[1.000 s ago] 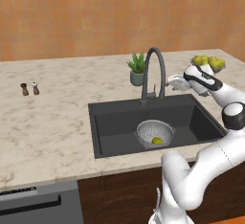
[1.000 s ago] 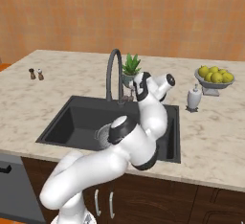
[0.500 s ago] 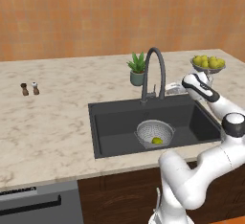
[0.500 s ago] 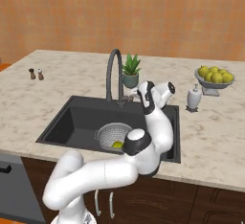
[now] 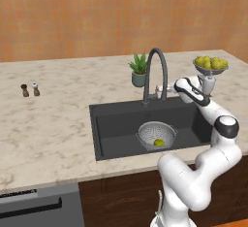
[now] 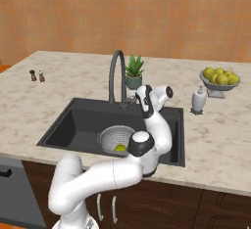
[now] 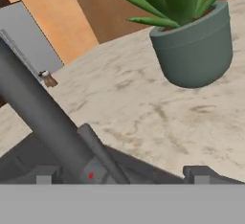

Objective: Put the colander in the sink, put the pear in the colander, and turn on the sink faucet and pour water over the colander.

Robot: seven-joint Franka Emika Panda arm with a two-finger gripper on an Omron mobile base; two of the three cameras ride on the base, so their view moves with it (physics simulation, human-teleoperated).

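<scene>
Gripper [image 7: 122, 174]: standing wide open and holding nothing; in the hand view its two dark tips are rising on either side of the faucet's base.
Gripper place: hanging low over the back rim of the sink [image 5: 116, 108], just to the right of the tap's foot in the left base view [image 5: 167, 93].
Sink faucet [image 5: 155, 73]: standing just ahead of the open fingers; its dark stem and small side lever [image 7: 98, 151] are lying between the tips in the hand view, close to them, though whether they are touching cannot be told.
Colander [image 5: 156, 135]: sitting upright in the black basin, below the gripper and nearer the robot's base, well apart from it.
Pear [image 5: 159, 142]: lying inside the colander, on its floor.
Potted plant [image 7: 194, 31]: standing on the counter beyond the gripper, behind the faucet.
Soap dispenser [image 6: 198, 100]: standing on the counter to the gripper's right.
Fruit bowl [image 6: 219, 80]: sitting farther right, heaped with yellow fruit.
</scene>
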